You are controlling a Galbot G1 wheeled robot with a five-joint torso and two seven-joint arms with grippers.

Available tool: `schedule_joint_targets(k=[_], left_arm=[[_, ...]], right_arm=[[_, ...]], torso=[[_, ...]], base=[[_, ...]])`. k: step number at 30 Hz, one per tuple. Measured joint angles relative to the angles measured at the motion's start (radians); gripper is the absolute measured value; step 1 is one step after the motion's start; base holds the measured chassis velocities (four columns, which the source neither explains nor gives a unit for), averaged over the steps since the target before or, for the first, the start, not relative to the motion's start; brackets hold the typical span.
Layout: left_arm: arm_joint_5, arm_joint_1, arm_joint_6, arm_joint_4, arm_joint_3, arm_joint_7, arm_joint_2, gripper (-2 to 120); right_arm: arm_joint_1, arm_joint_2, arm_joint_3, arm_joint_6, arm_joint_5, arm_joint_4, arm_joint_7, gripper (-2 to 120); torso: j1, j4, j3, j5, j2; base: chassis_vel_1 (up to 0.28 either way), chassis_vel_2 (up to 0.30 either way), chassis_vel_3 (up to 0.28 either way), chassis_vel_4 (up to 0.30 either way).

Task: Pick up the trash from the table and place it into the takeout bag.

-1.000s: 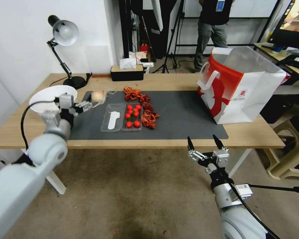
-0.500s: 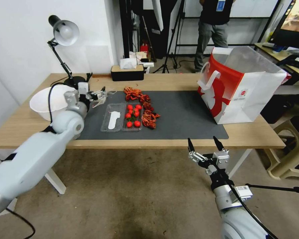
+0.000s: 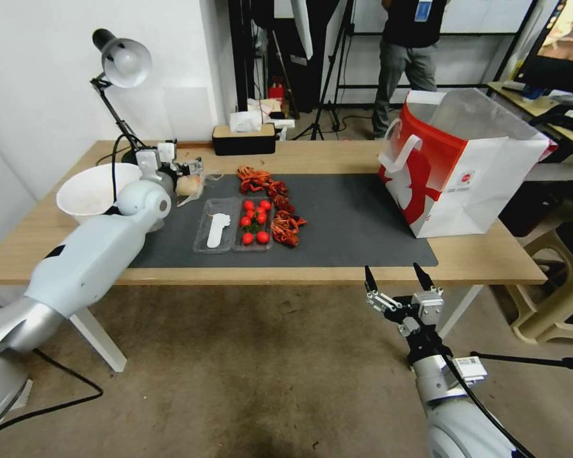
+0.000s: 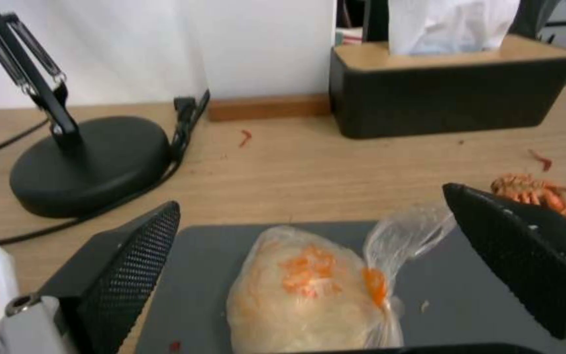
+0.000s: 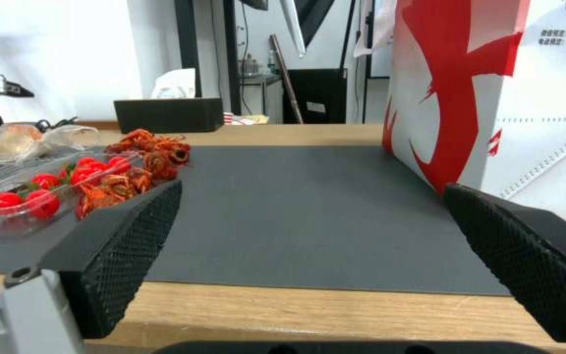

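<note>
On the table's (image 3: 337,152) dark grey mat (image 3: 350,216), at its far left corner, lies a small pale bagged lump (image 3: 188,185) (image 4: 306,297) of trash. My left gripper (image 3: 186,169) (image 4: 310,196) is open, and the lump lies below and ahead of its two black fingers (image 4: 132,255). A clear plastic tray (image 3: 216,230) holds red tomatoes (image 3: 254,222), with red crayfish shells (image 3: 285,228) (image 5: 145,162) beside it. The white-and-red takeout bag (image 3: 471,172) (image 5: 512,93) stands open at the mat's right end. My right gripper (image 3: 391,272) (image 5: 312,187) is held open just in front of the table's front edge.
A white bowl (image 3: 92,191) sits left of the mat under my left arm. A black desk lamp (image 3: 124,63) with its base (image 4: 86,162) and a black tissue box (image 3: 243,138) (image 4: 450,93) stand along the back edge. A person stands behind the table.
My left arm swung from above the white bowl toward the back right. Its open gripper now is above the bagged lump. The right gripper dipped slightly.
</note>
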Motion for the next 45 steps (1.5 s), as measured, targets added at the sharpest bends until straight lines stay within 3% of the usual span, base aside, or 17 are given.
schedule_joint_targets(k=[8, 11, 20, 28, 38, 40, 43, 45], left_arm=[[-0.02, -0.013, 0.066, 0.014, 0.003, 0.0, -0.009, 100], [-0.032, -0.032, 0.113, 0.056, 0.02, -0.004, -0.028, 100], [-0.064, -0.044, 0.147, 0.103, 0.027, -0.006, -0.057, 100], [-0.072, -0.062, 0.143, 0.201, 0.021, 0.0, -0.101, 100], [-0.071, -0.058, 0.13, 0.213, 0.015, 0.002, -0.098, 68], [-0.071, -0.05, 0.125, 0.211, 0.015, 0.004, -0.099, 54], [-0.076, -0.047, 0.123, 0.209, 0.014, 0.005, -0.099, 49], [-0.096, -0.044, 0.122, 0.2, 0.01, 0.011, -0.092, 38]], right_arm=[[0.004, -0.006, 0.001, 0.0, 0.005, -0.002, 0.002, 100], [0.006, -0.01, 0.005, 0.001, 0.006, -0.006, 0.003, 100], [0.005, -0.007, 0.007, 0.007, -0.002, -0.012, 0.001, 100], [-0.005, -0.007, 0.008, 0.008, -0.004, -0.012, 0.001, 100], [-0.011, -0.004, 0.008, 0.009, -0.008, -0.01, 0.0, 100], [-0.018, -0.001, 0.008, 0.009, -0.012, -0.006, 0.001, 100], [-0.022, 0.001, 0.008, 0.009, -0.013, -0.005, 0.001, 100], [-0.028, 0.003, 0.009, 0.01, -0.016, -0.002, 0.001, 100]], torso=[[0.0, 0.0001, 0.0, 0.0, 0.0], [0.0, 0.0, 0.0, -0.0001, 0.0], [0.0, 0.0, 0.0, 0.0, 0.0], [0.0, -0.0001, 0.0, -0.0001, 0.0], [0.0, 0.0001, 0.0, 0.0, 0.0], [0.0, 0.0, 0.0, 0.0001, 0.0], [0.0, 0.0, 0.0, 0.0002, 0.0], [0.0, -0.0002, 0.0, -0.0002, 0.0]], base=[[0.0, 0.0, 0.0, 0.0], [0.0, 0.0, 0.0, 0.0], [0.0, 0.0, 0.0, 0.0], [0.0, 0.0, 0.0, 0.0], [0.0, 0.0, 0.0, 0.0], [0.0, 0.0, 0.0, 0.0], [0.0, 0.0, 0.0, 0.0], [0.0, 0.0, 0.0, 0.0]])
